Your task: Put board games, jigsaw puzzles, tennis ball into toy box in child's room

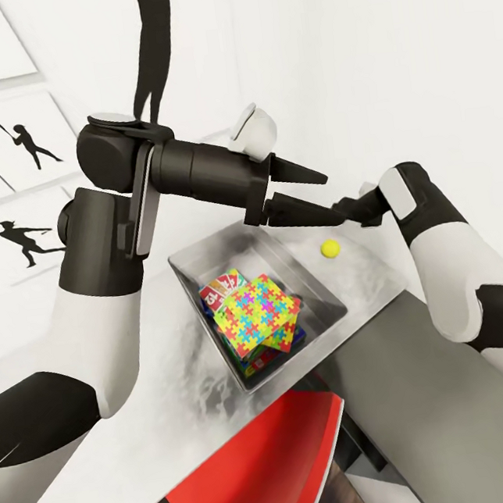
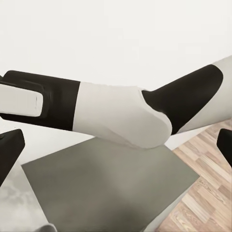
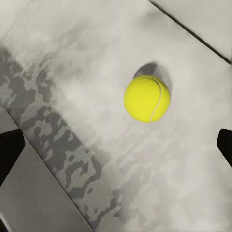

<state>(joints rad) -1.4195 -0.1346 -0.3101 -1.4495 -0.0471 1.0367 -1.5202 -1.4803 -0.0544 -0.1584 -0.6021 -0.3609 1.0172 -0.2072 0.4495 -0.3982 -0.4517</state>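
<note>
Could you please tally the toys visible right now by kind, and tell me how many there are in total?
Tennis ball: 1, on the table beside the toy box.
Jigsaw puzzles: 2 visible on top of the pile in the box.
Board game: 1 clearly showing; others underneath cannot be told apart.
Total: 4 distinguishable toys.

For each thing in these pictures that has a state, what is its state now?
Toy box: open, holds puzzles and games.
Jigsaw puzzles: inside the toy box, on top, tilted.
Board game: inside the toy box, partly covered by the puzzles.
Tennis ball: on the table, outside the toy box, not held.
Left gripper: open, empty.
Right gripper: open, above the tennis ball.
</note>
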